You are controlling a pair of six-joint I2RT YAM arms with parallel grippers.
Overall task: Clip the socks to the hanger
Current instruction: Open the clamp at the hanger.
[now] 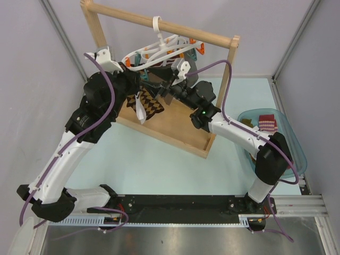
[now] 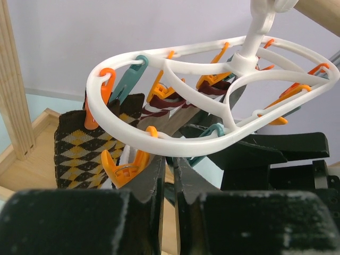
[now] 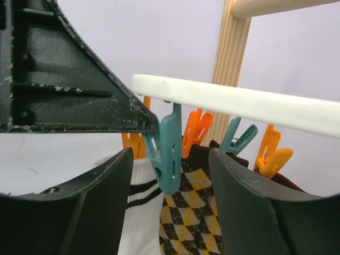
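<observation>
Clipping is in hand: the right claw point(image 3: 171, 153) is standing wide around a teal clip point(image 3: 166, 159) on the hanger point(image 3: 239, 98), with the argyle sock point(image 3: 186, 212) and white sock point(image 3: 141, 212) hanging just behind. The left claw point(image 2: 169, 164) is pinching shut under the hanger; I cannot tell whether it is gripping fabric. Next, probably, comes squeezing that clip open. Room is looking tight, with orange clips point(image 3: 194, 130) and the rack post point(image 3: 231, 74) crowding close.
</observation>
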